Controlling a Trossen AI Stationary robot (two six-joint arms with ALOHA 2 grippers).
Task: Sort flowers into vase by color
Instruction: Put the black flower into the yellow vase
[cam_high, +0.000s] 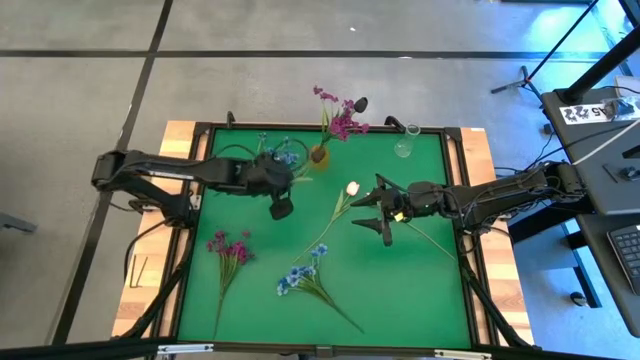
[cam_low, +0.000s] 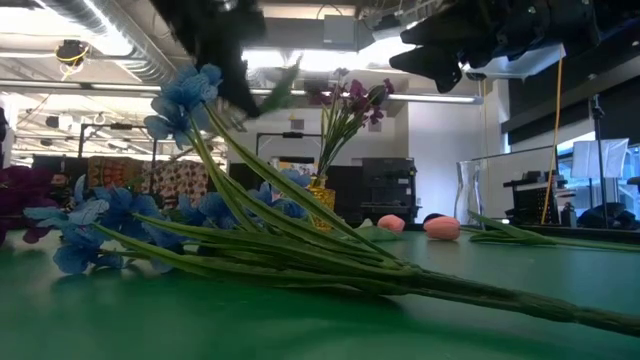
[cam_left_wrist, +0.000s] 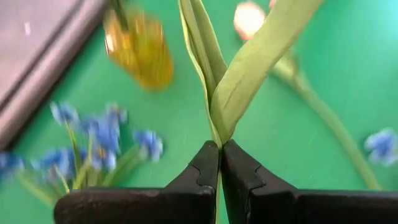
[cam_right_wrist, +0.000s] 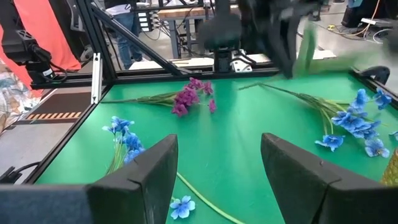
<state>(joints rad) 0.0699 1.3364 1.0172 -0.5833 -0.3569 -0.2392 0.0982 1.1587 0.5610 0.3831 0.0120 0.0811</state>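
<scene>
Operator: What is the state of the left gripper (cam_left_wrist: 219, 163)?

Technician: Its jaws are pressed together on a green leafed stem (cam_left_wrist: 239, 68). The stem runs straight out from the fingertips along the gripper's own line. In the high view this gripper (cam_high: 283, 203) sits left of table centre, near the yellow vase (cam_high: 319, 155) with magenta flowers (cam_high: 343, 122) at the far edge.

Operator: And the right gripper (cam_high: 380, 212)?

Technician: Its jaws stand wide and hold nothing. It hangs over the mat just beside the pale tulip (cam_high: 352, 188), whose stem slants toward the near-left.

Operator: What remains loose?

Technician: 1 magenta spray (cam_high: 229, 247) lies near-left and 1 blue spray (cam_high: 303, 274) near-centre. Another blue spray (cam_high: 284, 155) lies by the left gripper. The yellow vase is nearer the left arm.
</scene>
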